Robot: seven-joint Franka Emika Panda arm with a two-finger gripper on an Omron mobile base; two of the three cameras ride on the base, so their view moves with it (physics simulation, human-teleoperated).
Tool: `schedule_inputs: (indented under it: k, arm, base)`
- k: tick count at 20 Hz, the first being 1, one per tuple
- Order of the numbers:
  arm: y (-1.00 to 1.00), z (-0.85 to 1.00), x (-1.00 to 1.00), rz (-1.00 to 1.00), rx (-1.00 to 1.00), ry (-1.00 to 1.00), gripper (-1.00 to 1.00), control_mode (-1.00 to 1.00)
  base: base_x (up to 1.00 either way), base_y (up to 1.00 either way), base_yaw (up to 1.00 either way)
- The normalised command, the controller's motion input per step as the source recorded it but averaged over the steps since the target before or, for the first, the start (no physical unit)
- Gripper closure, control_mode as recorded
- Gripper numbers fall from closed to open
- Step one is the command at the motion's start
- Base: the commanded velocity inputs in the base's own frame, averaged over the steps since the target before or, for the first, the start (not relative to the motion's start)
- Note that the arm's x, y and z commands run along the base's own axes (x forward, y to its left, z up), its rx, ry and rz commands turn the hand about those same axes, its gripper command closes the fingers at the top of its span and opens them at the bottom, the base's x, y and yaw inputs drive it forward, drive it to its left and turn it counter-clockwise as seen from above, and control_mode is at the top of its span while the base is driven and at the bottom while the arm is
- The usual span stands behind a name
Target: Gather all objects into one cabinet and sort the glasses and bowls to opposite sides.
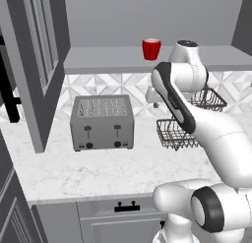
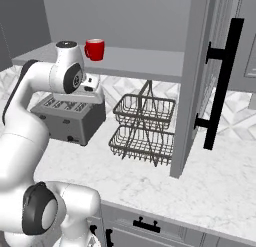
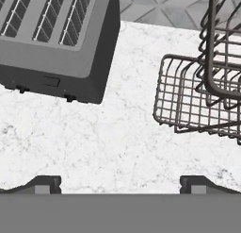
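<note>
Marble counter (image 3: pixel 108 147) beneath the wide-open gripper (image 3: pixel 120 182), between toaster (image 3: pixel 56 34) and wire basket (image 3: pixel 197 95); red cup (image 1: pixel 151 48) on cabinet shelf (image 1: pixel 108 60) above toaster.

open grey cabinet (image 1: pixel 98 60), its doors swung out, holds a red mug-like cup (image 1: pixel 151 48) upright on its shelf.

A rendered home kitchen. Marble counter (image 1: pixel 74 168) carrying a grey toaster (image 1: pixel 102 122) and a wire basket rack (image 2: pixel 143 128), tiled backsplash (image 1: pixel 106 83) behind, drawers (image 2: pixel 145 225) below.
</note>
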Motion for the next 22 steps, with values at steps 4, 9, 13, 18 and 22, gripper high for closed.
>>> schedule_inputs:
  k: [4, 9, 13, 18, 22]
  arm:
    - [0.00, 0.00, 0.00, 0.00, 0.00, 0.00, -1.00, 1.00]
    - [0.00, 0.00, 0.00, 0.00, 0.00, 0.00, -1.00, 1.00]
    - [0.00, 0.43, -0.24, 0.00, 0.00, -0.50, -1.00, -1.00]
    - [0.06, 0.93, -0.26, 0.00, 0.00, -0.80, -1.00, -1.00]
    - [0.68, 0.42, 0.68, -0.23, -0.09, -0.71, -1.00, -1.00]
  base:
    - [0.01, 0.00, 0.00]
    - [0.03, 0.00, 0.00]
    - [0.00, 0.01, 0.00]
    - [0.00, 0.00, 0.00]
    - [0.00, 0.00, 0.00]
